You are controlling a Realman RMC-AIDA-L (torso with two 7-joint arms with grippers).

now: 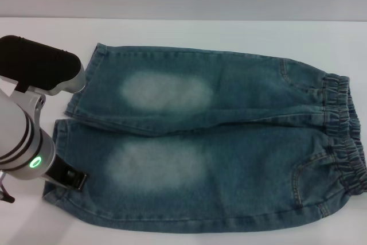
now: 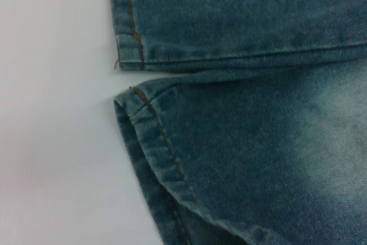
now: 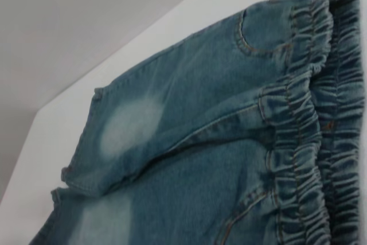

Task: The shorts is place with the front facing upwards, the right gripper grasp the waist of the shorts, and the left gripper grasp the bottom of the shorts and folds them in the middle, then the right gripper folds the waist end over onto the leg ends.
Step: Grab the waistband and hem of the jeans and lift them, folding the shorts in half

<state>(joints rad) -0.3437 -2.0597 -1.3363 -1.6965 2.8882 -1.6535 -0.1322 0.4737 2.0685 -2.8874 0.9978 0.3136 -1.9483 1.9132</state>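
Note:
Blue denim shorts (image 1: 218,147) lie flat, front up, on the white table (image 1: 172,32). The elastic waist (image 1: 344,136) is at the right and the two leg ends (image 1: 64,120) are at the left. My left gripper (image 1: 69,177) sits low over the near leg's hem at the left edge of the cloth. The left wrist view looks straight down on the two leg hems (image 2: 143,113) and the gap between them. The gathered waist (image 3: 309,142) is at the right of the right wrist view. My right gripper shows in no view.
Bare white table (image 2: 51,142) lies to the left of the leg ends and behind the shorts. A grey wall (image 3: 86,21) rises behind the table's far edge.

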